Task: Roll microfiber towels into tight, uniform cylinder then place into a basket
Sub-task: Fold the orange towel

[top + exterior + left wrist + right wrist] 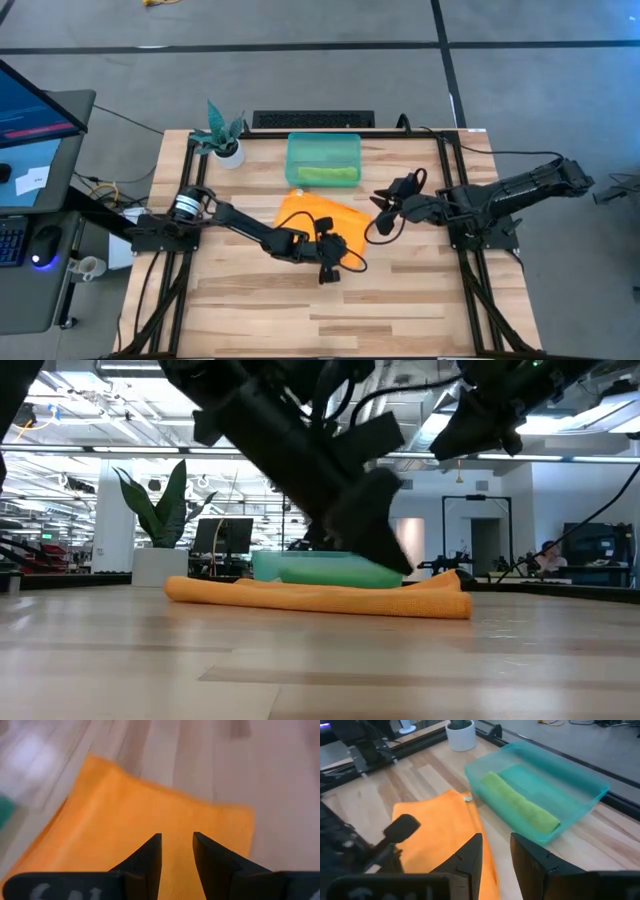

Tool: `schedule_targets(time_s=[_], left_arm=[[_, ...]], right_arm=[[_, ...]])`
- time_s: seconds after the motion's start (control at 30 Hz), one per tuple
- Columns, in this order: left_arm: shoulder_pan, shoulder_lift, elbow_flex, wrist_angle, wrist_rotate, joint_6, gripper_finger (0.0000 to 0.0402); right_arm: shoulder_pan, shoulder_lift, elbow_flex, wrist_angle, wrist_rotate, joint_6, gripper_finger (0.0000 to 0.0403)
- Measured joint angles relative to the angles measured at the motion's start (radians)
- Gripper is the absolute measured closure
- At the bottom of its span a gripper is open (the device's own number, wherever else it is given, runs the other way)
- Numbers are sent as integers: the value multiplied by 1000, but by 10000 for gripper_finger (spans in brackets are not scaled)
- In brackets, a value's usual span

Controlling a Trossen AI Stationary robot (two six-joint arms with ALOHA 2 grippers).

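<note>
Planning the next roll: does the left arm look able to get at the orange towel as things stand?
Probably yes. The left pincer hangs open right over the orange towel, which lies flat on the table, with nothing between them.

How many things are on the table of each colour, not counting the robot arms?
Orange: 1, the orange towel, lying flat.
Lime green: 1, the rolled green towel, inside the basket.
Teal: 1, the basket.
White: 1, the plant pot.
Total: 4

Left gripper [177,851] low, fingers slightly apart — right gripper [496,851] higher, fingers likewise.
</note>
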Motion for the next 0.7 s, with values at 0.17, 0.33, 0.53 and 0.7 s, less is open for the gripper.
schedule_targets(time_s=[0.17,0.33,0.53,0.7], left_arm=[[1,-4,2,-5,93,0,299],[2,-4,2,-63,117,7,299],[7,-4,2,-87,121,8,299],[22,-4,2,-158,279,8,299]], right_arm=[[-4,0,0,-5,-1,0,280],[-3,0,0,-5,-8,0,280],[-3,0,0,-5,-26,0,280],[-3,0,0,-5,-27,0,280]])
